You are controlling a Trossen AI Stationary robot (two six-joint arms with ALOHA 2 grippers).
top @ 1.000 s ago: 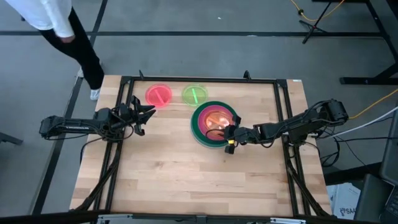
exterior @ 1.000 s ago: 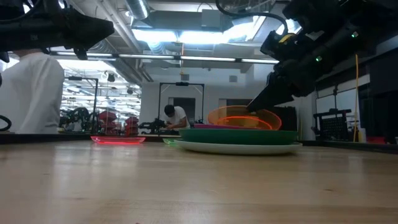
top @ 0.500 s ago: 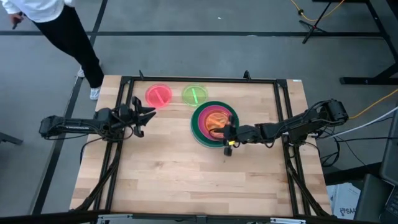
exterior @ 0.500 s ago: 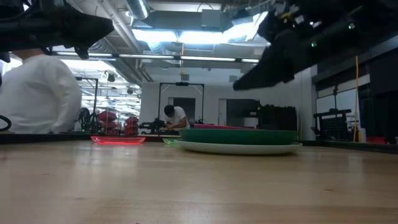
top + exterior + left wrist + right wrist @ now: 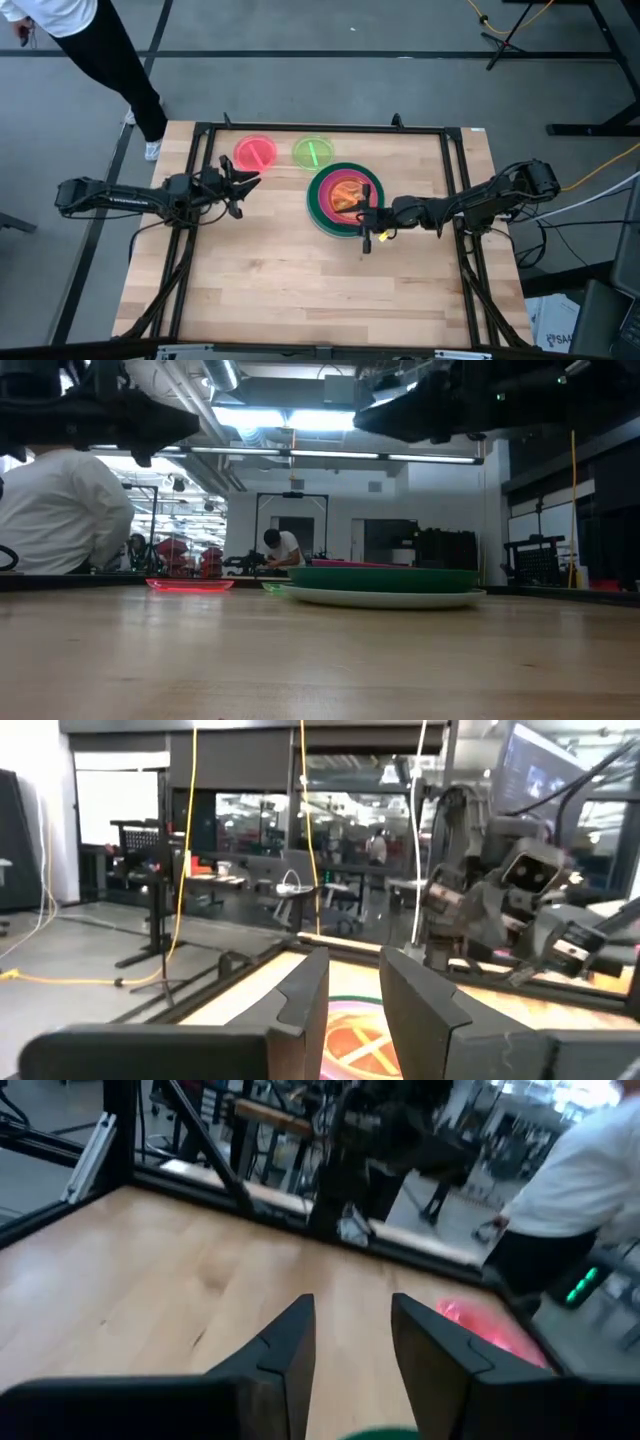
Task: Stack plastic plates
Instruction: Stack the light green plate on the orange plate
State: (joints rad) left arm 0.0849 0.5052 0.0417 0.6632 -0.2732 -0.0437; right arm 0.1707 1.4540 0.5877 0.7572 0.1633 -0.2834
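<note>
**Two loose plates at the far edge, stack waiting at centre-right**

Pale wood planking makes up the table (image 5: 300, 270), framed by dark rails, with grey floor all round and a person in a white top (image 5: 60, 15) standing off its far left corner. Across the table at board height, the room behind is a bright lab with strip lights and another person bent at a bench.

Going left to right: the left gripper (image 5: 243, 184) hangs above the wood just near the translucent pink-red plate (image 5: 255, 153), its fingers parted by a narrow gap with nothing between them. Beside that plate lies a neon green plate (image 5: 313, 152), apart from it and apart from the stack. The stack (image 5: 322, 200) sits right of centre: a pale bottom plate, dark green, magenta, and on top an orange translucent plate (image 5: 347, 191). The right gripper (image 5: 366, 226) hovers over the stack's near right rim, fingers apart and empty.

My reading is that the pink-red plate comes next. To do it well, the left gripper should come down low at the rim and pinch the lip firmly, since thin slick plastic may slide. Lift level, then lower it centred over the orange plate, once the right arm is clear.
</note>
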